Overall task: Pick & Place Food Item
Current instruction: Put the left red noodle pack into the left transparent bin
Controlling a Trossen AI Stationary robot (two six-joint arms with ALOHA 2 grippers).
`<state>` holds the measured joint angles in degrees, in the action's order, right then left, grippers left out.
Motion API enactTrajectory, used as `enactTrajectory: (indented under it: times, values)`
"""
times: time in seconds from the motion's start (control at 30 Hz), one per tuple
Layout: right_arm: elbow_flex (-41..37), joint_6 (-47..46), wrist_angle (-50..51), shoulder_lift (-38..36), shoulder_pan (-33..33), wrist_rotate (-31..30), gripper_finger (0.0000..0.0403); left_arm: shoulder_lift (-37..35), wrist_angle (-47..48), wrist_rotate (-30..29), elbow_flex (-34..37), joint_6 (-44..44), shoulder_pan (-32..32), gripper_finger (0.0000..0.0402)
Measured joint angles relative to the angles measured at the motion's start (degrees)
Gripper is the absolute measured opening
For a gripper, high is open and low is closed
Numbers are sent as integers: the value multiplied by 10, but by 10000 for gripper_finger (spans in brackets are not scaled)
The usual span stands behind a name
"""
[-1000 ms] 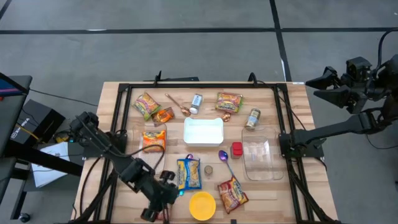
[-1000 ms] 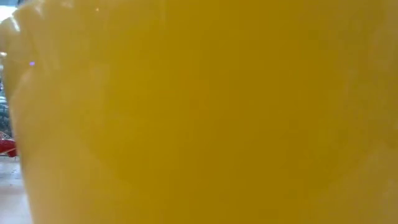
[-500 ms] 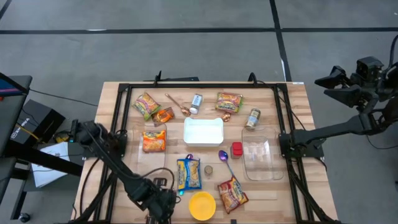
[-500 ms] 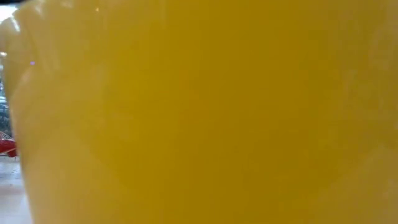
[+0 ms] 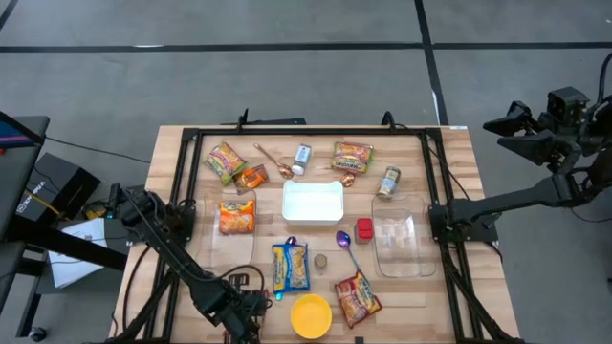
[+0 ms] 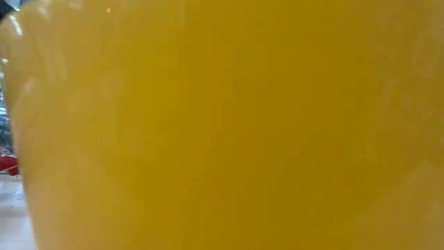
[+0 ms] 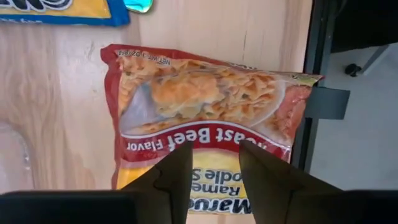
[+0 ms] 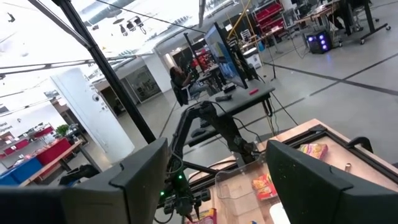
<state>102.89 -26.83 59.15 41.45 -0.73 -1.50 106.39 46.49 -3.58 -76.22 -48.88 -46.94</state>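
Note:
A red ramen packet [image 7: 205, 93] marked "Roast Beef Flavor" lies flat on the wooden table by its near edge. The high view hides it under my left arm. My left gripper [image 7: 216, 149] [image 5: 247, 323] points down over the packet's middle, its two fingers a little apart with the packet showing between them. My right gripper [image 8: 214, 180] [image 5: 507, 129] is raised beyond the table's right edge, open and empty. My left gripper comes at the ramen packet from above, its fingertips [image 7: 183, 155] over the red band across the packet's middle [image 7: 214, 134]. I cannot tell whether they touch it. The packet lies flat on the table.
A yellow bowl [image 5: 311, 315] stands right of my left gripper and fills the low view [image 6: 222, 125]. Nearby are a blue ramen packet [image 5: 290, 268], another red packet [image 5: 357, 298], a white tray [image 5: 313, 201] and a clear container [image 5: 397, 244]. The black frame rail [image 7: 311, 62] runs beside the packet.
My left gripper has gone down and toward the table's near edge, rolling at the wrist, and now stands low over the spot left of the yellow bowl.

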Motion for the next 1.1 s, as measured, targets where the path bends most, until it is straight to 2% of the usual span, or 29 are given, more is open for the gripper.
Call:
enactTrajectory:
  times: [0.33, 0.63, 0.87, 1.1]
  values:
    - [0, 0, 9, 0, 0, 0, 265, 0, -37, 21, 32, 1, 2, 133]
    - [0, 0, 9, 0, 0, 0, 265, -5, -63, 20, 56, 0, 1, 113]
    - [0, -1, 9, 0, 0, 0, 265, -4, -66, 20, 58, -15, 1, 78]
    - [0, 1, 9, 0, 0, 0, 265, -2, -75, 26, 59, -68, 1, 7]
